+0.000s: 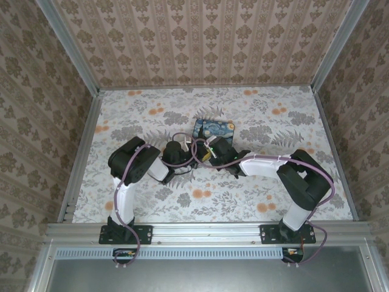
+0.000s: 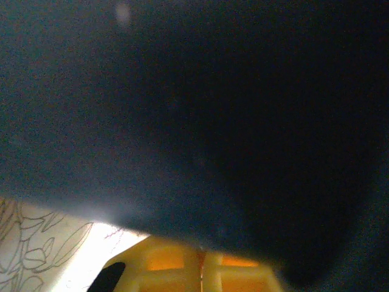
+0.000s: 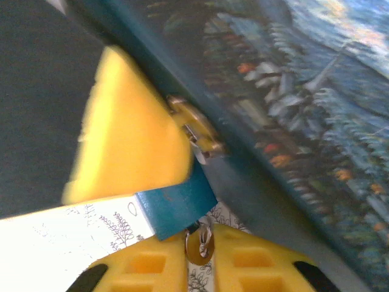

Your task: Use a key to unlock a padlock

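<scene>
Overhead, floral tabletop (image 1: 243, 204), damask-papered walls (image 1: 206, 42)

Arms fold inward; left claw (image 1: 184, 159) and right claw (image 3: 200, 242), both closed, nearly touch.

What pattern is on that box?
The box bears a blue-and-yellow painted night scene, clearest in the top external view.

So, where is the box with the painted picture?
In the top view the box lies near the middle of the floral table; the right gripper is close beside its near side.
</scene>
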`<state>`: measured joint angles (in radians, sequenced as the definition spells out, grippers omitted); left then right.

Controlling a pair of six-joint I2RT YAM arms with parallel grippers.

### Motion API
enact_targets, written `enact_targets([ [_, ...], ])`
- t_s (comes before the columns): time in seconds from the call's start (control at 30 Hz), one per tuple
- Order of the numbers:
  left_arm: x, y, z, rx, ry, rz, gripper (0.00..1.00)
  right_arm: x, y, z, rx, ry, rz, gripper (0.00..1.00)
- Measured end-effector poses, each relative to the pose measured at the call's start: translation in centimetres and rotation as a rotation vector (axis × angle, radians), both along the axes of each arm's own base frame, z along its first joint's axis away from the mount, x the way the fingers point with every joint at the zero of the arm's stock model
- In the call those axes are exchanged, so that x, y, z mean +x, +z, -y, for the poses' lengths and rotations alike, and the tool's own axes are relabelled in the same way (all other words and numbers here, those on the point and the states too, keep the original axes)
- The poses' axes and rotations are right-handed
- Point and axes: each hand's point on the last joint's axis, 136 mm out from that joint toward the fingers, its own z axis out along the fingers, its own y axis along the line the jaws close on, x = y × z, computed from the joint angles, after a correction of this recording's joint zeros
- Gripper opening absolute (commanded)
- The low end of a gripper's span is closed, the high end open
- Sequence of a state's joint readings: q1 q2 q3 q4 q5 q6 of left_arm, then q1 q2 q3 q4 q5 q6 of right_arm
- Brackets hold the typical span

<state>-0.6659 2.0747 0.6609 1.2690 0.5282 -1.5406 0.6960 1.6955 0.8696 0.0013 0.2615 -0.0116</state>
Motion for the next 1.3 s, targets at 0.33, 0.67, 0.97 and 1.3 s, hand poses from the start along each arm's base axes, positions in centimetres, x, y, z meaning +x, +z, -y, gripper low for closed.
enact_targets([
  [0.33, -0.1, 0.1, -0.1, -0.005, 0.002, 0.007, 0.0, -0.7, 1.0, -0.2, 0.299, 0.017, -0.164, 0.55],
  [0.67, -0.6, -0.2, -0.3, 0.003, -0.004, 0.011, 0.21, -2.2, 4.0, -1.1, 0.67, -0.03, -0.248, 0.57],
  [0.97, -1.9, -0.3, -1.1, 0.025, -0.016, 0.029, 0.54, -0.6, 1.0, -1.0, 0.801, -0.155, -0.365, 0.55],
  [1.3, -2.7, 0.9, -1.7, 0.073, -0.032, 0.058, 0.59, 4.3, 3.5, 0.5, 0.911, -0.216, -0.294, 0.56],
])
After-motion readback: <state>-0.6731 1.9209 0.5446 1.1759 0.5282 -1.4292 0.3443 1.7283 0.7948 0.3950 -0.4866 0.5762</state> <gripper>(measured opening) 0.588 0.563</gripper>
